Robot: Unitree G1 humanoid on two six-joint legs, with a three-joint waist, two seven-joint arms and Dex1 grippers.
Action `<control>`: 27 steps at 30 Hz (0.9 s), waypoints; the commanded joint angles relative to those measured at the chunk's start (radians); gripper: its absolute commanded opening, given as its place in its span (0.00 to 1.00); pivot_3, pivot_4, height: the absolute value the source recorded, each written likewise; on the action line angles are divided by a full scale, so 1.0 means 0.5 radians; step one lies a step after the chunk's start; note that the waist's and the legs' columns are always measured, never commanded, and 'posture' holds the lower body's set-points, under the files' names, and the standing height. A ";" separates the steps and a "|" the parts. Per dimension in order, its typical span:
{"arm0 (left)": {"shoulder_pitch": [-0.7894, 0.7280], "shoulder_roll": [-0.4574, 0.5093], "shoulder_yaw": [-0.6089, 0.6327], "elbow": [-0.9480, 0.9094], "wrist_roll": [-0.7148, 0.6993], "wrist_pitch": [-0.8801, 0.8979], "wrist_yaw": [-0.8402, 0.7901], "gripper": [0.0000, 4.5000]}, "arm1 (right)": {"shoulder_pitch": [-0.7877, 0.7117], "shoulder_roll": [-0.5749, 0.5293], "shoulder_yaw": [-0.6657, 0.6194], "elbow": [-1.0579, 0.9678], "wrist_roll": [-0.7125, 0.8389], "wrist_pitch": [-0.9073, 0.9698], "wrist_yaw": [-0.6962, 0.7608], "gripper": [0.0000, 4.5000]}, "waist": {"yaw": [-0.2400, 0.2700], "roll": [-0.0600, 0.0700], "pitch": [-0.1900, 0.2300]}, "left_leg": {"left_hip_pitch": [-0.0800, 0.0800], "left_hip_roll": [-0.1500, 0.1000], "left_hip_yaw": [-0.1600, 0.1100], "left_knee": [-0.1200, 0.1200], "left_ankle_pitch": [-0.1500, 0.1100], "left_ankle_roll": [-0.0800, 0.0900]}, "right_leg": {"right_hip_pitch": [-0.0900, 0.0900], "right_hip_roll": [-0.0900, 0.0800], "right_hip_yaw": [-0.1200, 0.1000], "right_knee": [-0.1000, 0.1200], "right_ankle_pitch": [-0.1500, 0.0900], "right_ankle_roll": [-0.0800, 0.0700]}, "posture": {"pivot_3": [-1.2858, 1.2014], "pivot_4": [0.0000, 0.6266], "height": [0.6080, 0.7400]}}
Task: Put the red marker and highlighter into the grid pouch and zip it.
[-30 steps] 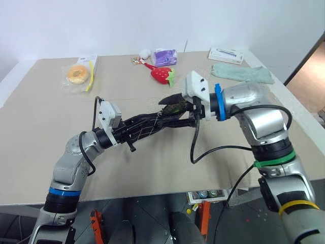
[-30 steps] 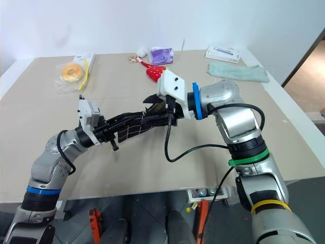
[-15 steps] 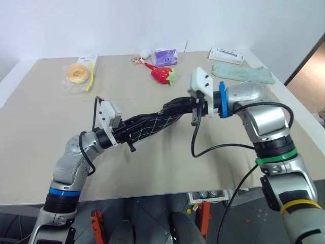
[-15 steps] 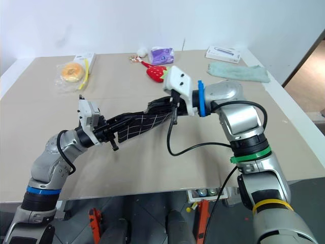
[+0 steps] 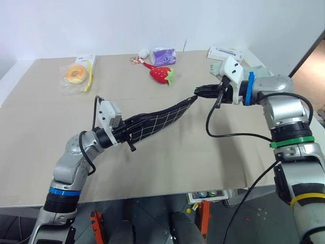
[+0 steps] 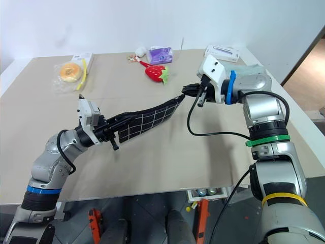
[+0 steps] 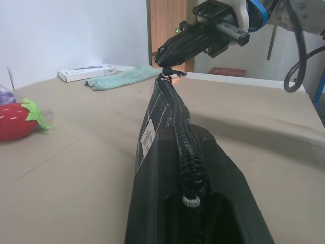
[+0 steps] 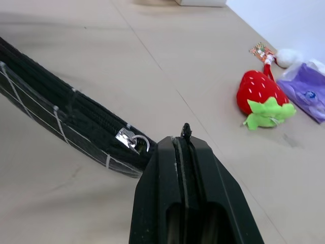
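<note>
Two grippers hold the grid pouch (image 5: 160,119) stretched in the air between them, clear of the table (image 5: 40,132). Head views: the left gripper (image 5: 128,135) has its fingers pressed together on the pouch's near end; the right gripper (image 5: 200,92) is pinched shut on the black pull cord at the far end. The pouch's long axis runs straight from one gripper to the other, rising toward the right gripper. No marker or highlighter can be seen; whether they are inside cannot be told.

Left wrist view: the zipper line (image 7: 179,137) runs directly away from the left fingers to the right gripper (image 7: 170,56), teeth meeting along the visible length. A white label (image 7: 148,137) sits on the pouch side.

Right wrist view: the metal zipper slider (image 8: 131,140) lies just ahead of the closed right fingertips (image 8: 186,147), at the pouch's end.

Judgement: zipping appears at or near completion; any further pull lies along this axis, and the right gripper is nearer the slider.
</note>
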 commanded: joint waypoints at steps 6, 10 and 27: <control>0.000 0.082 0.016 -0.027 0.035 -0.026 -0.080 0.18 | -0.044 -0.089 -0.304 -0.099 0.215 0.229 -0.004 0.68 | 0.005 0.000 0.000 | 0.000 0.000 0.000 0.000 0.000 0.000 | 0.000 0.000 0.000 0.000 0.000 0.000 | 0.52 0.24 1.00; -0.019 0.120 0.020 -0.031 -0.007 0.039 -0.134 0.58 | 0.006 -0.180 -0.346 -0.086 0.199 0.248 -0.026 1.00 | 0.005 0.000 0.000 | 0.000 0.000 0.000 0.000 0.000 0.000 | 0.000 0.000 0.000 0.000 -0.001 0.000 | 0.52 0.24 1.00; 0.047 0.596 0.567 0.166 -0.263 0.587 0.055 0.99 | 0.647 -0.465 -0.427 -0.250 0.183 0.386 -0.090 1.00 | -0.003 0.000 0.000 | 0.001 0.001 0.004 0.000 -0.001 0.002 | -0.001 0.001 0.003 0.000 -0.002 0.002 | 0.52 0.24 1.00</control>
